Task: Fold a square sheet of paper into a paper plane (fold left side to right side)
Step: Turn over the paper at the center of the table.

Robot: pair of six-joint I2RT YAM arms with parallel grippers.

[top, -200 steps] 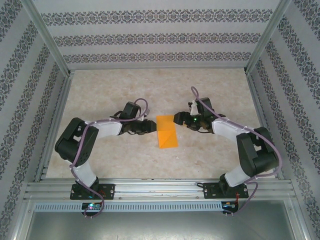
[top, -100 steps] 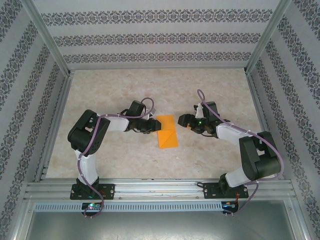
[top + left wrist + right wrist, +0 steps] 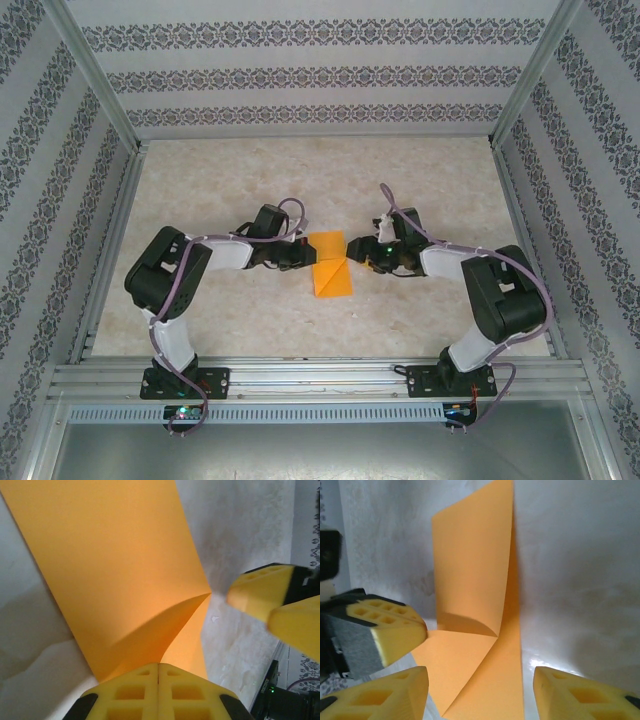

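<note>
Sheet: the square sheet of paper (image 3: 333, 264) lies on the desk (image 3: 420, 170), near its middle, with one part folded over the rest.
Left of the sheet: the left arm (image 3: 205, 258) reaches in from the left. The left jaws are pressed together on the sheet's left edge.
Right of the sheet: the right arm (image 3: 450, 262) reaches in from the right. The right jaws stand apart at the sheet's right edge, with nothing between them.
Behind the sheet: the desk runs to the back wall (image 3: 320, 75).
Before the sheet: desk, then the rail (image 3: 320, 378) that carries both arm bases.
</note>
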